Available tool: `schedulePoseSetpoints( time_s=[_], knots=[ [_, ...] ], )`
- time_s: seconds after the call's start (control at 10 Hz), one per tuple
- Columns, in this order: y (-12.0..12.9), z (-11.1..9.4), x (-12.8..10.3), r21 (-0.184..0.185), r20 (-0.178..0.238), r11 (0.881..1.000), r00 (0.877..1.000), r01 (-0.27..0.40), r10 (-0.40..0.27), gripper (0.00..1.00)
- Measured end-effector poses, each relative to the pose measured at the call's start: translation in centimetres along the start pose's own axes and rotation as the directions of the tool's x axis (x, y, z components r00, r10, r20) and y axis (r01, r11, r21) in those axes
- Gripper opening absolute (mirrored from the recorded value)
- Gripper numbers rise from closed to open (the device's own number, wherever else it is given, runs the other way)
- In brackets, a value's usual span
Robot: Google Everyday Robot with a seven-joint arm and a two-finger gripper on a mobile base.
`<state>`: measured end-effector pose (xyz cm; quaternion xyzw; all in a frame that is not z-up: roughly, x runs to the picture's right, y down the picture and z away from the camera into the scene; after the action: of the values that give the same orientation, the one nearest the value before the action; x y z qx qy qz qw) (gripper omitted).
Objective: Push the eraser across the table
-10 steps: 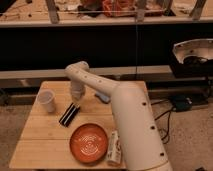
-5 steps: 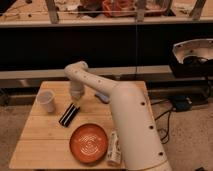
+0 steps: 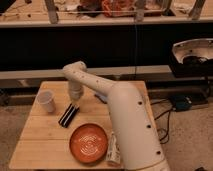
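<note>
Near edge: orange plate [image 3: 89, 144] with concentric rings sits on the pale-wood table [image 3: 35, 145], front centre. A white packet-like thing [image 3: 113, 150] lies just right of it, against the robot arm [image 3: 131, 125], whose thick white link covers the table's right side. Behind the plate, left of centre, is the eraser [image 3: 68, 115]: black, flat on the planks, lying diagonally with its far end tipped to the right. Gripper [image 3: 75, 103] points down right over that far end. Contact unclear, and can't tell how wide it's set or whether it has hold of anything. White cup [image 3: 46, 101] stands upright left of the eraser, apart from it. Small blue-grey object [image 3: 100, 97] lies further back, by the arm. Beyond the table, a dark bench [image 3: 115, 47].
</note>
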<state>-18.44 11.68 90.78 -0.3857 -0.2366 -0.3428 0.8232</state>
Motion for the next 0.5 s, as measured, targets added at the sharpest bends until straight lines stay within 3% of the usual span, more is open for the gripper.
schedulePoseSetpoints(
  time_s=[0.5],
  knots=[
    [-0.16,0.22,0.19,-0.013,0.004,1.0,1.0,0.011,-0.011,0.02]
  ],
)
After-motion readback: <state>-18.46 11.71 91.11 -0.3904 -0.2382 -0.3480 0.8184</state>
